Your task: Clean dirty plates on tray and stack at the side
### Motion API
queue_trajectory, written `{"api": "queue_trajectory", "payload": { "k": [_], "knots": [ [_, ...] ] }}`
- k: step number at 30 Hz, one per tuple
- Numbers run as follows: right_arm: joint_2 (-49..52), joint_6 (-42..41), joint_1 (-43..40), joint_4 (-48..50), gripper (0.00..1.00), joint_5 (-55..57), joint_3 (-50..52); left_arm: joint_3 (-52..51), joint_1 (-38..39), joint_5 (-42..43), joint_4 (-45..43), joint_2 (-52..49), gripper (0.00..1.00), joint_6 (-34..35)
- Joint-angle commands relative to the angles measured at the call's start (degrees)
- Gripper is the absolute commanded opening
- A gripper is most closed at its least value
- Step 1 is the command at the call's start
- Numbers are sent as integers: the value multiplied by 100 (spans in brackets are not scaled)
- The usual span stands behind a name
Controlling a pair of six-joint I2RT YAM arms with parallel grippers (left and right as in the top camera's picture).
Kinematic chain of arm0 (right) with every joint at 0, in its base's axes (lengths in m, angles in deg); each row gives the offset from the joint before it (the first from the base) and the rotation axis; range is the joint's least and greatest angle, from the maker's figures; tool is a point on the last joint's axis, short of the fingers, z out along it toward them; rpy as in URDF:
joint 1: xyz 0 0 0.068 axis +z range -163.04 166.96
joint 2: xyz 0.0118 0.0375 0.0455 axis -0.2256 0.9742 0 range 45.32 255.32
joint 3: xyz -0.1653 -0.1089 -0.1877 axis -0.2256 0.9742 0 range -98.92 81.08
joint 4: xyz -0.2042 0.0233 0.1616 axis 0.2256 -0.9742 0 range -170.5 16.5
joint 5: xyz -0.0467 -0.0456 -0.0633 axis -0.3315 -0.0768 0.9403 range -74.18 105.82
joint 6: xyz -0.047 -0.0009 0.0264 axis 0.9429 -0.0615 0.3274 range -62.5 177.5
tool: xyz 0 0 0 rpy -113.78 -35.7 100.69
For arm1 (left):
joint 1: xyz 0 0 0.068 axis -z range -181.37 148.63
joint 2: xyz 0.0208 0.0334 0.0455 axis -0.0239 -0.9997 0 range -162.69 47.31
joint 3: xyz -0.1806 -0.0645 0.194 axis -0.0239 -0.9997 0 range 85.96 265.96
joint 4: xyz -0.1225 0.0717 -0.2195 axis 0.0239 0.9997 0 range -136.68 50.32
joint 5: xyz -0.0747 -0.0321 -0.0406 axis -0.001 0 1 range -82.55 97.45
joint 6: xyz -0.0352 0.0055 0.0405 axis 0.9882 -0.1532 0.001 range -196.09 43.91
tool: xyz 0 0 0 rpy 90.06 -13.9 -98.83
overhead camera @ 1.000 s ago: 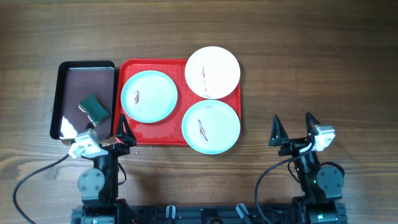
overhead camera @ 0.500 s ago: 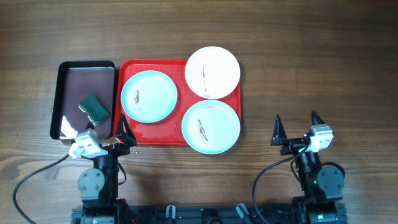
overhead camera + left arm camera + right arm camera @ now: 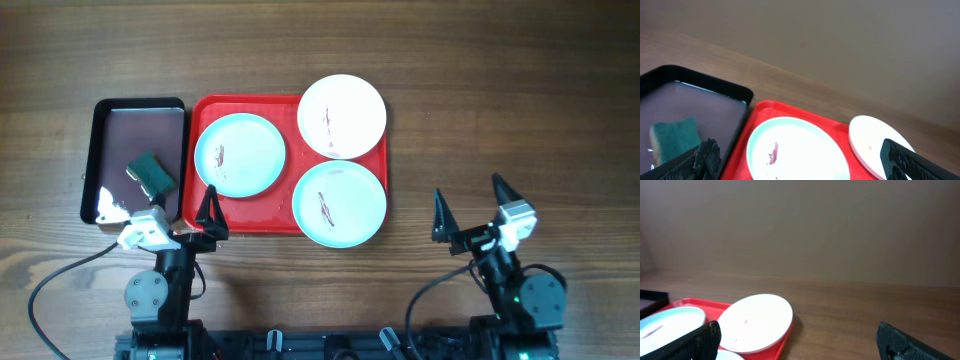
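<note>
- Though both arms have stirred, have the dirty plates moved at all?
- No. All three sit where they were on the red tray (image 3: pixel 285 110): pale blue plate (image 3: pixel 240 155) at the left, white plate (image 3: pixel 342 116) far right, second pale blue plate (image 3: pixel 339 203) near right. The last two poke past the rim. Each has reddish smears. None stacked.
- Outside the tray?
- Black tray (image 3: pixel 135 135) just beside it on the left, green sponge (image 3: pixel 152 172) lying in it, same spot as before.
- Tools?
- Left tool (image 3: pixel 182 215) hangs at the red tray's near-left corner, jaws spread wide, holding nothing. It has nudged slightly rightward. Right tool (image 3: pixel 470 205) is over bare tabletop (image 3: pixel 500 100), well right of the tray, jaws also apart and empty. It has swung a little and risen slightly.
- Meaning?
- Probably the very start. The arms are only waking up and no cleaning is done. My guess is the sponge gets fetched first, and the left tool is nearest.
</note>
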Motion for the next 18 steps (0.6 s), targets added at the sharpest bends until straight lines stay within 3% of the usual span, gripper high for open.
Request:
{"api": "queue_trajectory", "payload": {
  "k": [1, 9, 18],
  "knots": [
    [205, -131, -13, -553, 100, -203, -938, 496, 31, 363, 175, -50, 100, -55],
    [1423, -131, -13, -1878, 100, -304, -2916, 2050, 31, 409, 1493, -984, 100, -103],
    [3991, -129, -13, -3499, 100, -603, -5508, 4441, 31, 402, 3228, -3185, 100, -98]
  ]
}}
